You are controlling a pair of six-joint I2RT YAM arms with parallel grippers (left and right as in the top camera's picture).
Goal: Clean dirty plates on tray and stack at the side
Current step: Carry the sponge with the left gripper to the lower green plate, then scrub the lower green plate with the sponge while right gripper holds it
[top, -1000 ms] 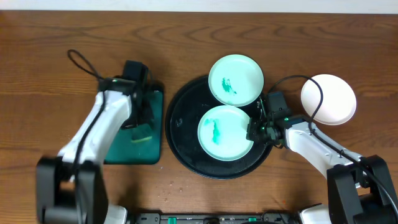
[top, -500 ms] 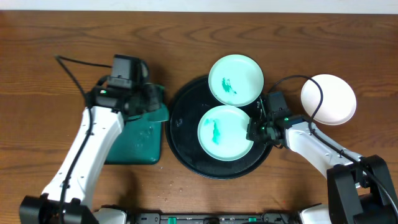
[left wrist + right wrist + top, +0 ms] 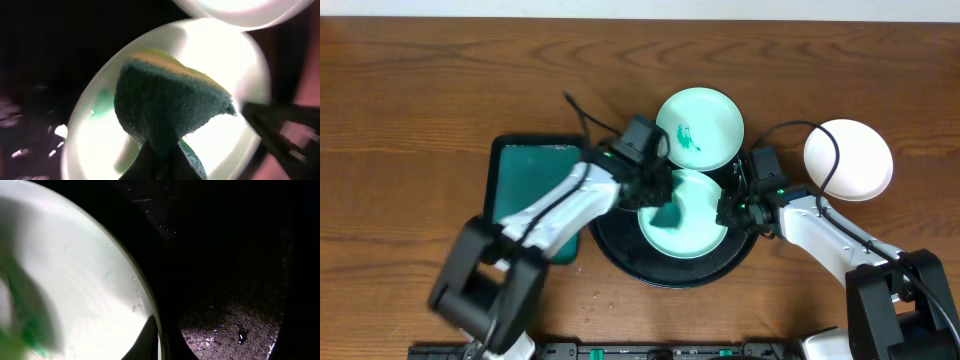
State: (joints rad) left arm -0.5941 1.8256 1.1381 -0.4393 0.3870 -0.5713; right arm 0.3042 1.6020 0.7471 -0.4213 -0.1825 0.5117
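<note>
Two mint plates lie in the black tray (image 3: 618, 250). The far plate (image 3: 698, 128) has a teal smear at its centre. Over the near plate (image 3: 698, 222) my left gripper (image 3: 658, 197) is shut on a green and yellow sponge (image 3: 666, 214), which rests on the plate's left half. In the left wrist view the sponge (image 3: 170, 105) fills the middle above the plate (image 3: 240, 65), with a green trace to its left. My right gripper (image 3: 728, 210) is shut on the near plate's right rim (image 3: 150, 310). A white plate (image 3: 848, 158) sits on the table to the right.
The dark green sponge tray (image 3: 533, 190) lies left of the black tray, partly under my left arm. Wet black tray floor (image 3: 225, 325) shows beside the pinched rim. A cable (image 3: 820, 150) loops between the right arm and the white plate.
My left arm has swung right from the sponge tray, carrying the sponge onto the near plate. The right arm and all plates have stayed put.
</note>
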